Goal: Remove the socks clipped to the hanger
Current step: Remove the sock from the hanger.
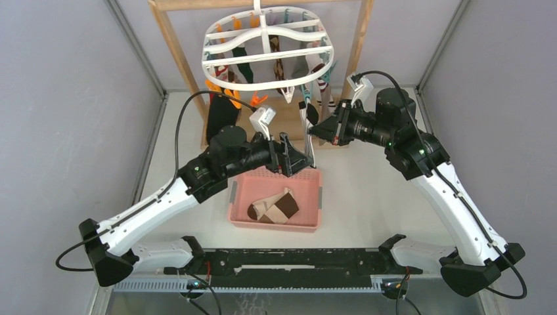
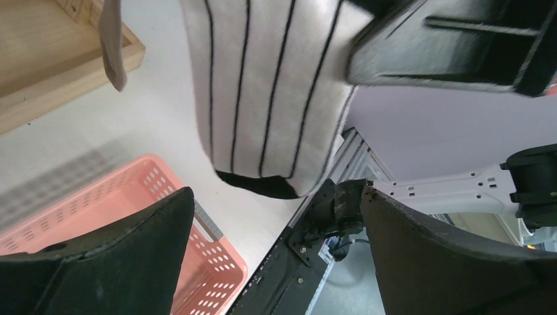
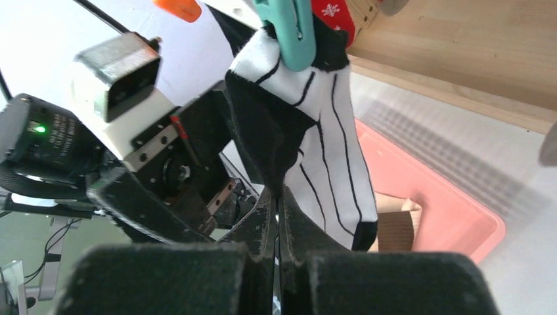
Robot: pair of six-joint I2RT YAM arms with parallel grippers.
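Black left gripper (image 1: 299,164) agape beneath sock (image 2: 269,92)

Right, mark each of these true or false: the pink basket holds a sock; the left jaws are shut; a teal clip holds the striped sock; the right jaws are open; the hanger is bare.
1. The pink basket holds a beige-and-brown sock. True.
2. The left jaws are shut. False: they stand wide open over the basket, with nothing in them.
3. A teal clip holds the striped sock. True.
4. The right jaws are open. False: they are shut, apparently pinching the black part of the striped sock.
5. The hanger is bare. False: several socks hang from the clips of the hanger.
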